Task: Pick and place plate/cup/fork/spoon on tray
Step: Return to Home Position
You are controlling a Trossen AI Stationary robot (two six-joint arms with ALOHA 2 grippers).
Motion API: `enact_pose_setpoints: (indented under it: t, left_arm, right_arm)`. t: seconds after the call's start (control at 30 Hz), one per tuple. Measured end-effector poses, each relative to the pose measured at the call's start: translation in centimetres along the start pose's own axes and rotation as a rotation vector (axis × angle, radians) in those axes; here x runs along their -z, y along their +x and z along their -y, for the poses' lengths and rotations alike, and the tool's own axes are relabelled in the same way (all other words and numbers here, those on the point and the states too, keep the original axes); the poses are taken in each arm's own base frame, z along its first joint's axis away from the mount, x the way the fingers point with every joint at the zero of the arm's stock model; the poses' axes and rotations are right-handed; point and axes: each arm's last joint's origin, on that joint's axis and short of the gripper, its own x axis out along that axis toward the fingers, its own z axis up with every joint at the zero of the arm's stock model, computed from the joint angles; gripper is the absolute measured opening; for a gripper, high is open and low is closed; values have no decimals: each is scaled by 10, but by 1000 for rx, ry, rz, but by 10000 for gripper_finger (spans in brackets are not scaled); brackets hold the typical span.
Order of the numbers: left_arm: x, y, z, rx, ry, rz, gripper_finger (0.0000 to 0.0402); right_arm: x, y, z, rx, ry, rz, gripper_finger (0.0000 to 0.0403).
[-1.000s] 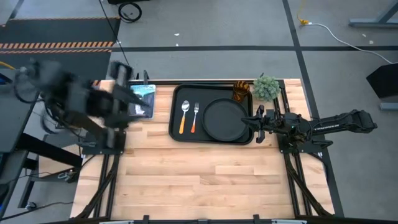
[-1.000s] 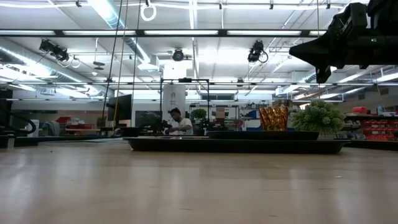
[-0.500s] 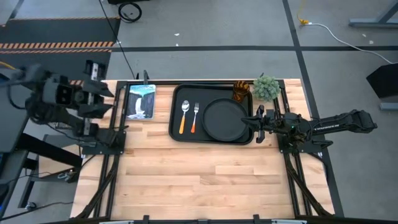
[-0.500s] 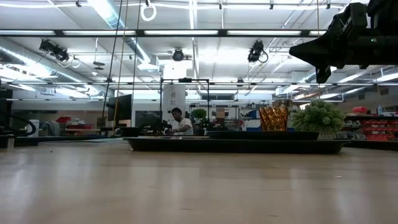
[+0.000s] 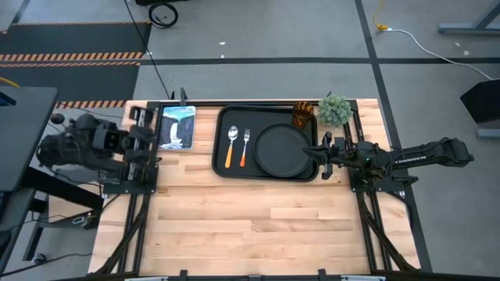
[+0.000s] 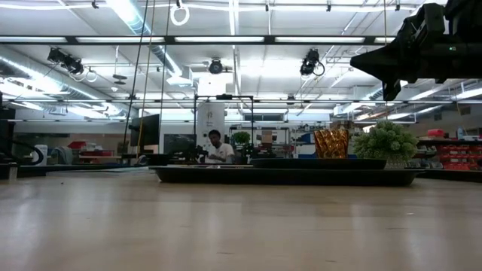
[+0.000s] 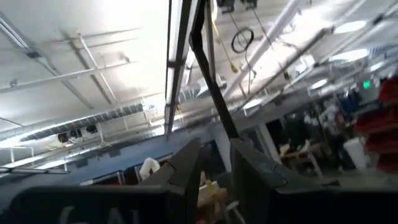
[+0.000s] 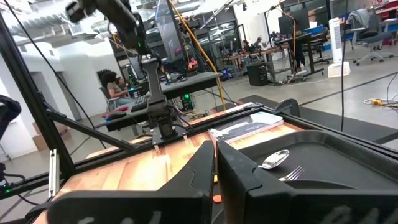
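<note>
The black tray (image 5: pixel 221 160) lies at the table's far middle. On it lie the round black plate (image 5: pixel 283 151), the spoon (image 5: pixel 231 144) and the fork (image 5: pixel 244 147) side by side left of the plate. The amber cup (image 5: pixel 302 115) stands in the tray's far right corner. My right gripper (image 5: pixel 311 153) is shut and hangs in the air over the plate's right rim; its wrist view (image 8: pixel 214 163) shows the spoon (image 8: pixel 273 160) and fork (image 8: pixel 292 174). My left gripper (image 5: pixel 155 131) is at the table's left edge, fingers a narrow gap apart (image 7: pixel 216 162), holding nothing.
A small green potted plant (image 5: pixel 334 110) stands just right of the cup. A picture booklet (image 5: pixel 176 126) lies left of the tray, next to my left gripper. Bare wood fills the table's near half. People sit at desks in the room beyond.
My left arm has swung away from above the booklet toward the table's left edge and is still raised there, its gripper pointing up. My right arm and the things on the tray have kept still.
</note>
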Motion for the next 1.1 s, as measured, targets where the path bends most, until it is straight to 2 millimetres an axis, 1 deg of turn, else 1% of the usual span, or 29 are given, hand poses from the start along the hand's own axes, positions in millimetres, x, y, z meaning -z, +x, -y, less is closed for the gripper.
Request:
enact_pose_setpoints:
  t: [0.2, 0.37, 0.5, 0.67, 0.8, 1.0, 1.1]
  left_arm:
    - [32, -39, 17, -13, 1, 99, 94]
    - [60, -66, 31, 5, -61, 106, 94]
    - [80, -87, 40, 8, -99, 77, 94]
    - [93, -108, 48, 4, -95, 95, 94]
    - [101, -121, 53, 0, -92, 105, 94]
    - [116, -135, 58, -12, -87, 62, 94]
    - [121, -138, 59, -13, -92, 15, 94]
  right_arm:
    - [0, 0, 0, -1, 0, 0, 22]
    - [0, 0, 0, 0, 0, 0, 22]
    - [0, 0, 0, 0, 0, 0, 22]
    - [0, 0, 0, 0, 0, 0, 23]
    - [0, 0, 0, -1, 0, 0, 23]
    - [0, 0, 0, 0, 0, 0, 22]
    - [0, 0, 0, 0, 0, 0, 23]
